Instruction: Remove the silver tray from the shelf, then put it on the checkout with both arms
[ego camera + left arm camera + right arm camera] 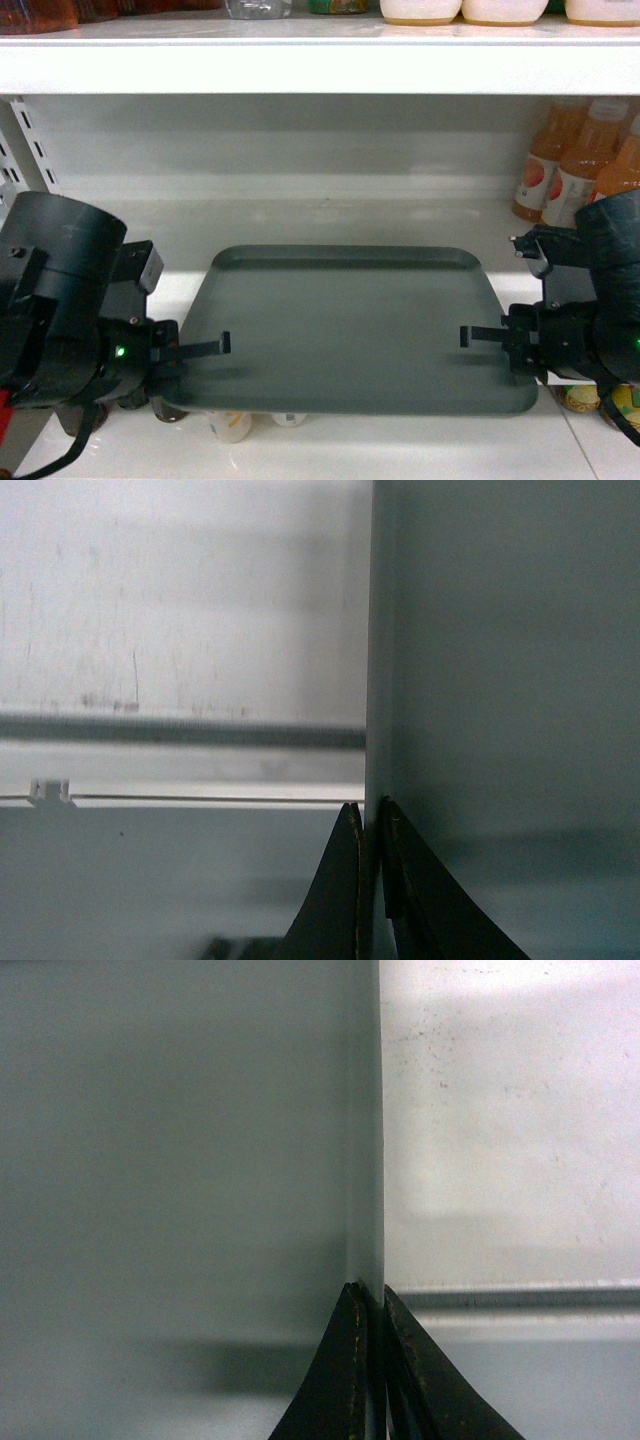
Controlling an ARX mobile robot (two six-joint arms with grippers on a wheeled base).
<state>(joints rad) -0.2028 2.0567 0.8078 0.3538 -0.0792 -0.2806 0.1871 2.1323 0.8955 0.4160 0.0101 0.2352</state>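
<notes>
Both end effectors, left (222,345) and right (468,335), are clamped on the silver tray (345,325) at frame centre, over the shelf (330,215); carrying to checkout remains.

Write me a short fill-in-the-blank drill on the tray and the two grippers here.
1. The left gripper and right gripper are both shut on the ____.
2. Each gripper holds one ____ of the tray.
3. The bottles on the shelf hold ____ drink.

Missing: tray; side edge; orange
</notes>
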